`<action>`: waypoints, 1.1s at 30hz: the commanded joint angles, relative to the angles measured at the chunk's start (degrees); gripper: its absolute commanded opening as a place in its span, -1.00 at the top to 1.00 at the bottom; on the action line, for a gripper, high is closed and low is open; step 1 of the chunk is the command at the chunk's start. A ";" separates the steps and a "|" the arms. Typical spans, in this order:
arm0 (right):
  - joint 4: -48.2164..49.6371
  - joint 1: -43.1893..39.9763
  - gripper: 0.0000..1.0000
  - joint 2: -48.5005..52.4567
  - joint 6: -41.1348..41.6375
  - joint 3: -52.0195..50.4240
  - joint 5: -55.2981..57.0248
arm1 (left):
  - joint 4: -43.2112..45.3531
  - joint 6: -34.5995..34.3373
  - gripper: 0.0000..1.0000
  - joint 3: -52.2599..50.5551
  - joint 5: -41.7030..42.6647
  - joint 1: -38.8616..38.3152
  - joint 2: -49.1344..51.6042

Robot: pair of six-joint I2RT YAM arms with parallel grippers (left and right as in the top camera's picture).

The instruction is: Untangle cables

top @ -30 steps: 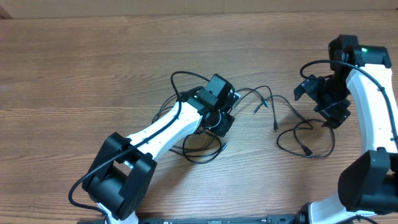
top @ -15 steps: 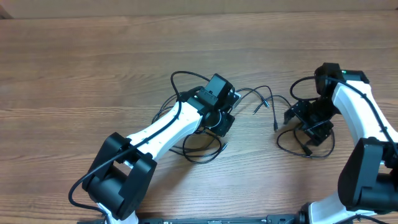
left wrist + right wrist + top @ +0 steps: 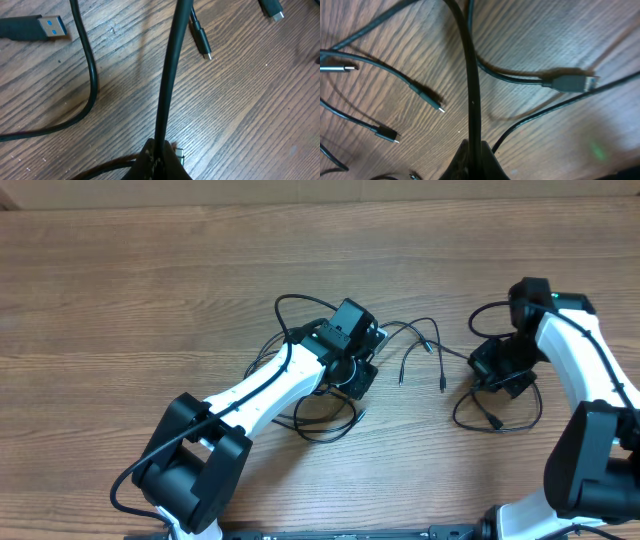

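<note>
The right tool [image 3: 472,150] has just clamped a looped cable [image 3: 471,75] (fresh grip); the left tool [image 3: 161,152] stays clenched on a tangled cable [image 3: 169,85], so separating can start.

A brown wooden table [image 3: 120,300] with long, streaked grain fills the overhead view. A paler strip [image 3: 300,190] runs along its far edge. Both wrist views show the grain as dark wavy lines.

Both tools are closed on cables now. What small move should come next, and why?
Probably the right tool should ease its cable rightward, away from the tangle. It is shut on that cable, and the left tool, shut on a strand, anchors the tangle, so a gentle pull may draw it free.
</note>
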 commanded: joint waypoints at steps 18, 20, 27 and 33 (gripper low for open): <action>-17.14 -19.80 0.93 0.11 -0.50 51.49 6.93 | 0.07 1.55 0.92 -0.13 0.70 0.07 0.31; -17.11 -21.84 0.93 0.11 -0.48 53.75 6.93 | -0.09 1.55 0.91 -0.13 0.70 0.07 0.31; -14.19 -28.06 0.93 0.11 -0.48 56.30 6.93 | -0.48 1.55 0.91 -0.13 0.70 0.07 0.31; -10.49 -31.78 0.93 0.11 -0.48 56.30 6.93 | -0.46 1.53 0.92 -0.13 0.72 0.07 0.31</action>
